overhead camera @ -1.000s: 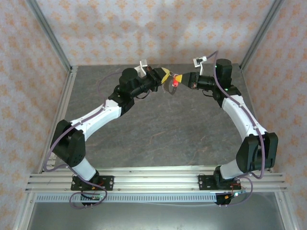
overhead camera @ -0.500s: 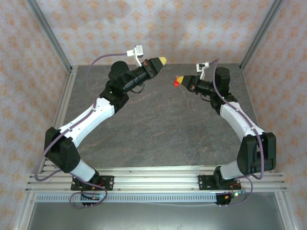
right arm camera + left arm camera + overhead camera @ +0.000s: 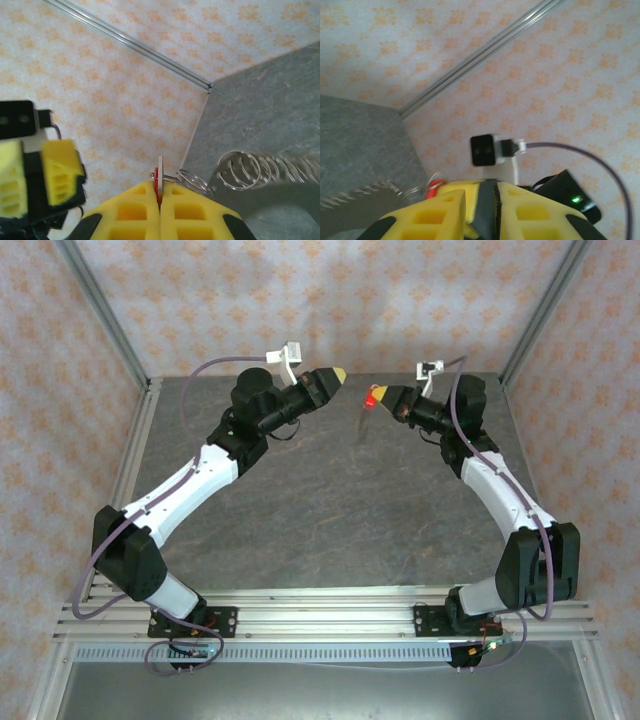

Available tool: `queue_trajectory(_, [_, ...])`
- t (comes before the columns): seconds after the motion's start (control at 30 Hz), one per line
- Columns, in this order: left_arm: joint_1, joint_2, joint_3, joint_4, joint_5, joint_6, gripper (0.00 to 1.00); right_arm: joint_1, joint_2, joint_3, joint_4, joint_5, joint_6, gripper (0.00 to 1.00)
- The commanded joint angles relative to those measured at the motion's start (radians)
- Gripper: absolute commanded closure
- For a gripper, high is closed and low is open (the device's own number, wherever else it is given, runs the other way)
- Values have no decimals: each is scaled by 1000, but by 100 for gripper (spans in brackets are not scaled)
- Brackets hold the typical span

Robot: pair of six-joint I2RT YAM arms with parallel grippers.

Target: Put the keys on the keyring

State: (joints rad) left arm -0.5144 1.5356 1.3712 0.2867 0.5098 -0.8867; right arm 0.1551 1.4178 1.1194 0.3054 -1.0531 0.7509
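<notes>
Clamped tight on tiny stiff red key (image 3: pixel 156 177) with right fingers (image 3: pixel 160 194). With left fingers (image 3: pixel 485 195) slightly parted and empty opposite key, probably best to pinch light, floppy, slippery keyring (image 3: pixel 195 180) close under key.

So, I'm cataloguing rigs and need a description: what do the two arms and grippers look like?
The left arm and right arm have white links, black joints and bases. A purple cable runs to each wrist camera. The left gripper and right gripper have yellow fingers with square recesses.
</notes>
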Motion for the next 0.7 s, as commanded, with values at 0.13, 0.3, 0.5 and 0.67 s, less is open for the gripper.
queue_trajectory(0.13, [3,-49,-21,-53,15,15,41,8,1,79,74,30,80,100])
queue_trajectory(0.3, [4,-44,-1,-118,24,59,32,7,7,99,59,35,94,100])
queue_trajectory(0.5, [4,-46,7,-253,-40,244,27,7,17,124,46,74,145,100])
queue_trajectory(0.67, [5,-16,19,-334,-119,347,19,6,31,144,57,72,171,100])
